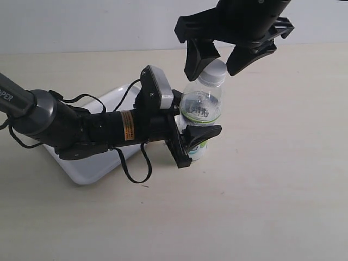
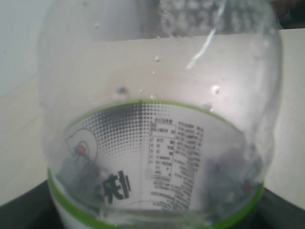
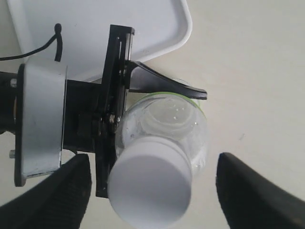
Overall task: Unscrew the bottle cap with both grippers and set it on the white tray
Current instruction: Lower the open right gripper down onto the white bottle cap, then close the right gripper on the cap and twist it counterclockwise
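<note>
The clear bottle (image 1: pixel 209 98) stands upright on the table, its white-and-green label (image 2: pixel 162 157) filling the left wrist view. My left gripper (image 1: pixel 197 122) is shut on the bottle's body from the side; one black finger (image 3: pixel 162 86) curves round it. The white bottle cap (image 1: pixel 215 69) sits on the neck. My right gripper (image 1: pixel 220 58) hangs open just above, one finger on each side of the cap (image 3: pixel 152 188), neither touching it. A gap shows between the cap and each of the fingers (image 3: pixel 257 191).
The white tray (image 1: pixel 89 171) lies on the table under the left arm, left of the bottle; its corner (image 3: pixel 178 28) shows beyond the left gripper. A loose black cable (image 1: pixel 136 171) hangs off the left arm over the tray's edge.
</note>
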### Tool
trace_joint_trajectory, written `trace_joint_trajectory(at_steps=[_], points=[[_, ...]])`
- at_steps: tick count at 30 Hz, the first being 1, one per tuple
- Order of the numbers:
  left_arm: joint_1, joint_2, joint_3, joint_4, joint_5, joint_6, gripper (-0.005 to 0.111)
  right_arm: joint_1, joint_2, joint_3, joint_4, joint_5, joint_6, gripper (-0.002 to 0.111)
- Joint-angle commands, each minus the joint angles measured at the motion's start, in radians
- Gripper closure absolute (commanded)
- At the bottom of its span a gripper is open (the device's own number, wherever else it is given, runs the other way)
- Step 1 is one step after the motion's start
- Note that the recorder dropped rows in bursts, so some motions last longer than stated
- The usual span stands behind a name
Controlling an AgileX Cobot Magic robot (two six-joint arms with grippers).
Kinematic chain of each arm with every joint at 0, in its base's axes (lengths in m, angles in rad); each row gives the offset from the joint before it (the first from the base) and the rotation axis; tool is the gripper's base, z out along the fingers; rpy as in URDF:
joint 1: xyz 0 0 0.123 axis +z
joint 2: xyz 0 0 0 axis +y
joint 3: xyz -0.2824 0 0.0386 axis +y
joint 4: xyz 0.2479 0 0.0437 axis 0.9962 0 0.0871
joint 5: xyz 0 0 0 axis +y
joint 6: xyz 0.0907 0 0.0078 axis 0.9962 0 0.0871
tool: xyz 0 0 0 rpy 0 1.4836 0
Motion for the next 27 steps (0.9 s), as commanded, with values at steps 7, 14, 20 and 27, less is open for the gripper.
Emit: trace_joint_trajectory(at_steps=[7, 14, 20, 27], points=[[-0.003, -0.018, -0.003, -0.013, -0.023, 0.005, 0.068, 0.012, 0.002, -0.006, -0.034, -0.014, 0.035, 0.048], [-0.003, -0.018, -0.003, -0.013, -0.023, 0.005, 0.068, 0.012, 0.002, -0.006, -0.034, -0.013, 0.043, 0.052], [-0.003, -0.018, -0.003, -0.009, -0.023, 0.005, 0.068, 0.012, 0.002, -0.006, -0.025, -0.013, 0.043, 0.069], [-0.003, -0.018, -0.003, -0.009, -0.023, 0.005, 0.068, 0.012, 0.002, -0.006, -0.007, -0.011, 0.015, 0.099]])
